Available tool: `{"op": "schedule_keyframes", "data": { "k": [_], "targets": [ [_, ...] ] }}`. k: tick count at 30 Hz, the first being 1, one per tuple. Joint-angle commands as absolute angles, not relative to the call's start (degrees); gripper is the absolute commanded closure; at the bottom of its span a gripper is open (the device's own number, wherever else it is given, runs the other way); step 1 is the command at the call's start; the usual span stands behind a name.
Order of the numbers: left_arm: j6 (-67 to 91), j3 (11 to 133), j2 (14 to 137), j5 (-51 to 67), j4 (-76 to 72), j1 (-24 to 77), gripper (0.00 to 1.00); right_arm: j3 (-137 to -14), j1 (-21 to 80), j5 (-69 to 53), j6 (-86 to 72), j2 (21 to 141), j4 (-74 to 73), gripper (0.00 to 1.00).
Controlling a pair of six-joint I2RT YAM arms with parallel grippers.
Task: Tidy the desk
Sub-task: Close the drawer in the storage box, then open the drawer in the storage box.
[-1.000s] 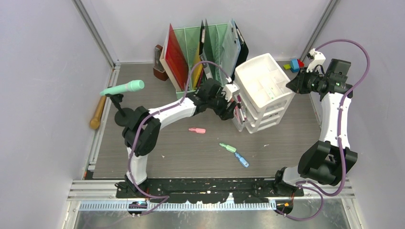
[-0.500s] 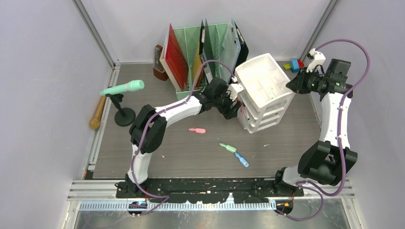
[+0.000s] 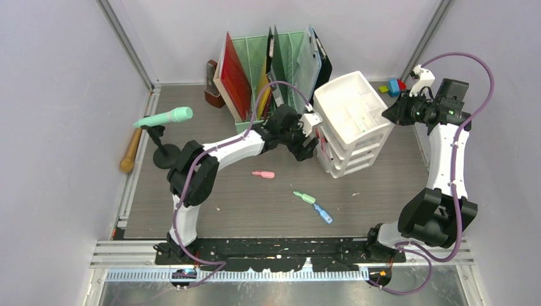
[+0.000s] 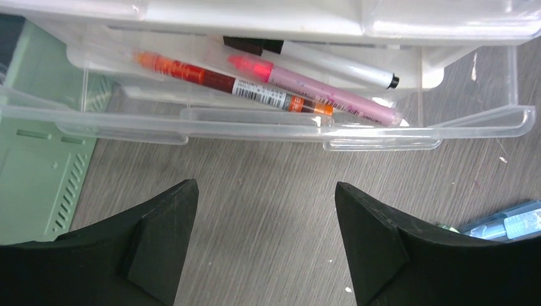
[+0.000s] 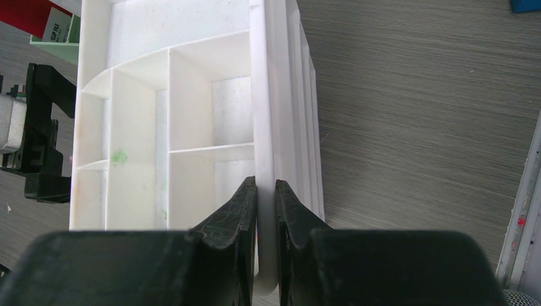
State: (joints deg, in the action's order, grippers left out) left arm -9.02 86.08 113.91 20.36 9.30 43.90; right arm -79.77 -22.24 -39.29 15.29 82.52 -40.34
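The grey-brown wood-grain desk [image 3: 223, 191] holds a white stacked drawer unit [image 3: 353, 121] at the back right. My right gripper [image 5: 266, 191] is shut on the rim of its top tray [image 5: 265, 95]. My left gripper [image 4: 265, 210] is open and empty, just in front of the unit's clear lower drawer [image 4: 255, 124], which stands pulled out. In that drawer lie an orange-red pen [image 4: 223, 83], a pink highlighter [image 4: 319, 92] and a white marker [image 4: 332, 64]. Loose on the desk are a pink marker [image 3: 263, 174], a green one [image 3: 304, 197] and a blue one [image 3: 323, 213].
A mint-green file rack [image 3: 274, 64] with red and dark folders stands at the back. A green microphone [image 3: 164, 117] on a black stand is at the left, a wooden handle [image 3: 131, 150] by the left rail. Coloured blocks [image 3: 394, 86] lie in the back right corner.
My left gripper moved in against the drawer unit's front, then drew back slightly to the left. The right arm has not moved.
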Motion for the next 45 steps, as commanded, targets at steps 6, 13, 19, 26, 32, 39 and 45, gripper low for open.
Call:
{"op": "schedule_keyframes", "data": {
  "k": [6, 13, 19, 26, 32, 39, 45],
  "targets": [
    [-5.19, 90.9, 118.63, 26.2, -1.78, 43.59, 0.18, -75.11, -20.73, -31.07, 15.21, 89.82, -48.66, 0.99],
    [-3.91, 93.92, 120.45, 27.41, -0.36, 43.59, 0.18, -75.2, -20.65, -31.11, 15.28, 89.82, -48.69, 0.99],
    [-5.25, 91.53, 117.62, 25.78, -0.15, 43.02, 0.18, -75.32, -20.59, -31.45, 15.37, 90.08, -48.66, 0.99],
    [-5.68, 88.72, 116.14, 26.96, -1.45, 42.19, 0.19, -75.23, -20.62, -31.64, 15.56, 89.91, -48.71, 0.99],
    [-4.72, 90.72, 117.68, 29.14, -1.89, 42.19, 0.18, -75.11, -20.57, -31.64, 15.56, 89.77, -48.78, 0.99],
    [-4.25, 93.56, 119.99, 30.03, -2.16, 42.24, 0.18, -75.19, -20.59, -31.56, 15.56, 89.88, -48.82, 0.99],
    [-3.28, 95.46, 121.32, 30.49, -2.37, 42.39, 0.19, -75.23, -20.57, -31.55, 15.53, 90.06, -48.85, 0.99]
  ]
}}
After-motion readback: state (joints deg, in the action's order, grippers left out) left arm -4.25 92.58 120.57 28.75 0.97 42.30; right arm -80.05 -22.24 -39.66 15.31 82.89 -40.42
